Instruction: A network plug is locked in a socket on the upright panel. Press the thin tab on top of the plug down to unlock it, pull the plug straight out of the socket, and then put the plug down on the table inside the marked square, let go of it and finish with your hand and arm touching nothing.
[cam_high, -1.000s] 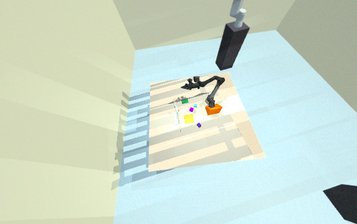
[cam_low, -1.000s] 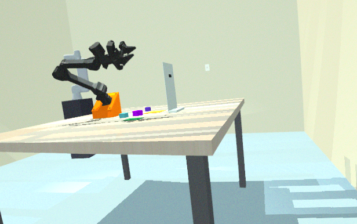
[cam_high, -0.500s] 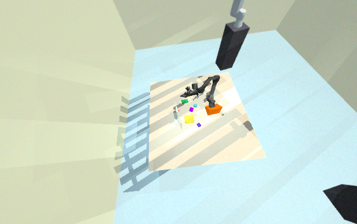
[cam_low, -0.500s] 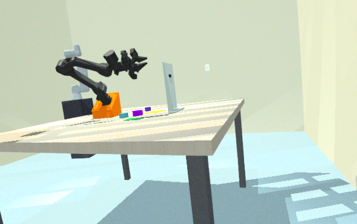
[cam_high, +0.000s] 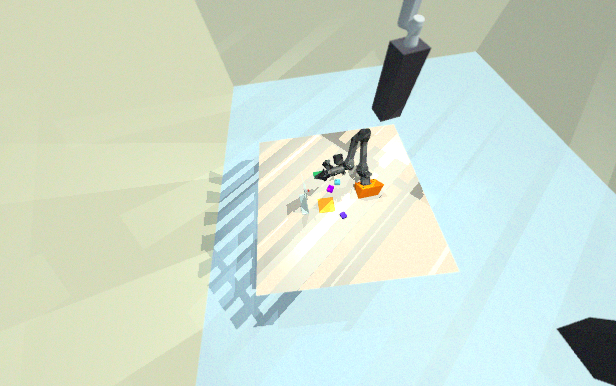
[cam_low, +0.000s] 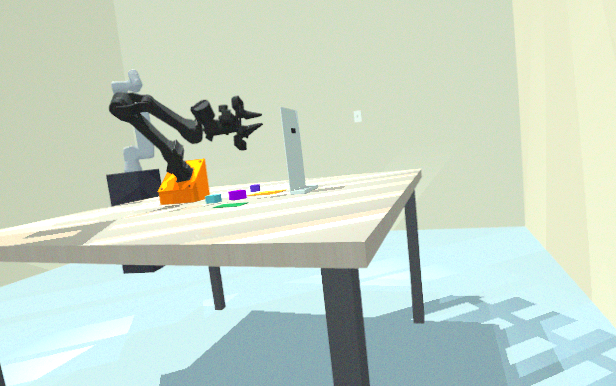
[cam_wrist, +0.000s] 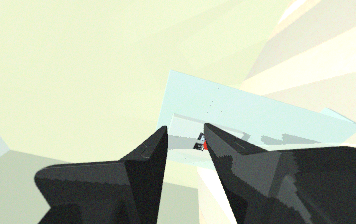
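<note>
The pale upright panel (cam_high: 303, 205) (cam_low: 296, 160) (cam_wrist: 190, 92) stands on the table. A small plug with a red part (cam_high: 308, 190) (cam_wrist: 205, 145) is at its socket; in the wrist view the right finger partly hides it, so its tab cannot be made out. My gripper (cam_low: 262, 119) (cam_wrist: 185, 129) is partly open with nothing between its fingers. It is in the air on the arm's side of the panel, clear of it. A flat yellow-orange square (cam_high: 326, 205) (cam_low: 267, 193) and a flat green patch (cam_high: 316, 174) (cam_low: 230, 205) lie on the table; which is the marked square is unclear.
A cyan block (cam_high: 337, 182) (cam_low: 213, 199), a purple block (cam_high: 330, 189) (cam_low: 237, 195) and a violet block (cam_high: 343, 215) (cam_low: 255, 188) lie between the orange arm base (cam_high: 369, 191) (cam_low: 184, 194) and the panel. A black pedestal (cam_high: 400, 80) (cam_low: 133, 186) stands beyond the table.
</note>
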